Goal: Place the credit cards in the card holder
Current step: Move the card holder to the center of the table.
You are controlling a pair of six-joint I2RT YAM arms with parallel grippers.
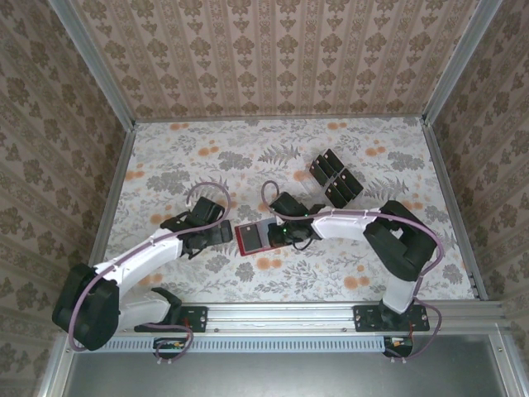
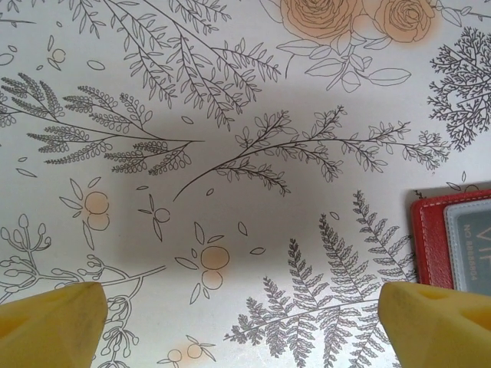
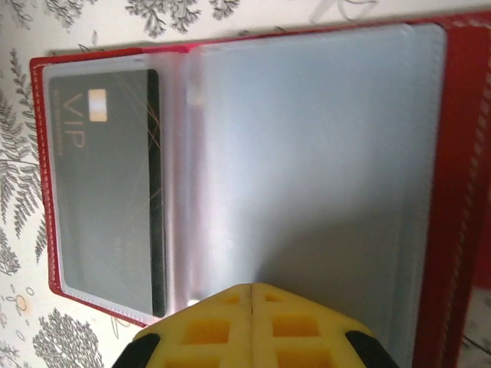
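The red card holder (image 1: 248, 240) lies open on the floral table between my two grippers. In the right wrist view its red rim (image 3: 464, 192) frames clear plastic sleeves, and one dark credit card (image 3: 103, 192) marked VIP sits in the left sleeve. My right gripper (image 3: 252, 287) is shut, its yellow tips together over the empty clear sleeve (image 3: 307, 153); nothing shows between them. My left gripper (image 2: 242, 330) stands open just left of the holder (image 2: 430, 238), above bare tablecloth. Several black credit cards (image 1: 336, 176) stand grouped at the back right.
Patterned walls enclose the table on three sides. The arm bases and a metal rail (image 1: 281, 314) run along the near edge. Floral cloth (image 1: 182, 157) spreads open to the left and back.
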